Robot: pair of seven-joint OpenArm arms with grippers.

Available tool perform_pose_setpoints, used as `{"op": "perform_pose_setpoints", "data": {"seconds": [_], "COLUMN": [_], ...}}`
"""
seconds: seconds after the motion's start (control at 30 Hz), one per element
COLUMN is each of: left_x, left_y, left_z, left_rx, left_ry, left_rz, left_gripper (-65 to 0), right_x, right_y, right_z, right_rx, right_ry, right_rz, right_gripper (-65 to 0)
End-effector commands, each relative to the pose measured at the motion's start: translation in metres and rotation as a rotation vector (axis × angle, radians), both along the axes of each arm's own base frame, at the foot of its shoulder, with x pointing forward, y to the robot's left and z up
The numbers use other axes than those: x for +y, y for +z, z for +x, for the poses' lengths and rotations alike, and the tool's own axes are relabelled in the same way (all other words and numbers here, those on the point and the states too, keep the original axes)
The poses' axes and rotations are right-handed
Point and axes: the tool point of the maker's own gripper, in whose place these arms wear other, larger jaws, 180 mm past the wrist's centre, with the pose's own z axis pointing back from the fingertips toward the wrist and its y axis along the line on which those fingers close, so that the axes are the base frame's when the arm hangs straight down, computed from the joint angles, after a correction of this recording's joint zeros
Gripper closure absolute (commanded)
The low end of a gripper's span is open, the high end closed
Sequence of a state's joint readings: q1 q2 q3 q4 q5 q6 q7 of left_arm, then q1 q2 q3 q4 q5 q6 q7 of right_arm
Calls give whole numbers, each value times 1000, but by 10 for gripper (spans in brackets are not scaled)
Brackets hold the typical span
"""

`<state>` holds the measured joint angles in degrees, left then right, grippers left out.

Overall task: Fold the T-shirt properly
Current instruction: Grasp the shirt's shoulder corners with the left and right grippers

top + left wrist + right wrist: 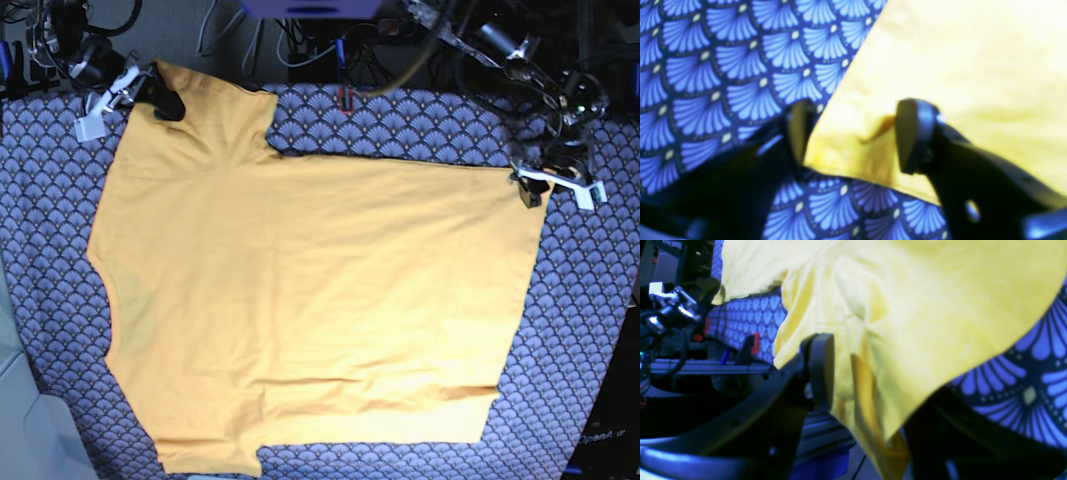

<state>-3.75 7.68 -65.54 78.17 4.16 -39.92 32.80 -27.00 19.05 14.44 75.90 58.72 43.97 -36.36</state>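
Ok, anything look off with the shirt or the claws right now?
Nothing damaged. The T-shirt lies mostly flat on the patterned cloth. The left claw straddles a hem corner, jaws apart. The right claw has sleeve fabric bunched and draped over it near the table edge, so its grip is hidden.

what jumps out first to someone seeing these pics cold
The big yellow-orange T-shirt spread flat across the middle of the blue fan-patterned tablecloth dominates everything. Next come the two arms at its far corners: the left gripper has its jaws apart, straddling a hem corner, while the right gripper sits at a sleeve, fabric draped over one side.
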Motion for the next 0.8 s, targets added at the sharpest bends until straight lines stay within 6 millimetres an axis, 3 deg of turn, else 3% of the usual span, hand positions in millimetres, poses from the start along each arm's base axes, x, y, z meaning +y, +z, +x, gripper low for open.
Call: {"op": "perform_pose_setpoints", "data": {"seconds": [0.0, 0.17, 0.47, 0.67, 0.77], "left_x": [-21, -23, -7, -3, 2], "left_y": [-34, -42, -46, -44, -38], "left_z": [-26, -38, -60, -61, -59], "left_rx": [186, 232, 390, 398, 387], "left_ry": [-52, -59, -82, -81, -76], "left_rz": [-53, -64, -69, -63, -43], "left_gripper": [-277, -10, 0, 0, 0], "right_x": [-13, -13, -13, -17, -18], "right_y": [-28, -28, -27, -25, -25], "right_z": [-26, -26, -22, -15, -16], "right_rx": [151, 151, 143, 140, 142], "right_ry": [53, 53, 53, 71, 75], "right_rz": [-126, -126, -125, -141, -143], "right_gripper": [-222, -222, -206, -28, 0]}}
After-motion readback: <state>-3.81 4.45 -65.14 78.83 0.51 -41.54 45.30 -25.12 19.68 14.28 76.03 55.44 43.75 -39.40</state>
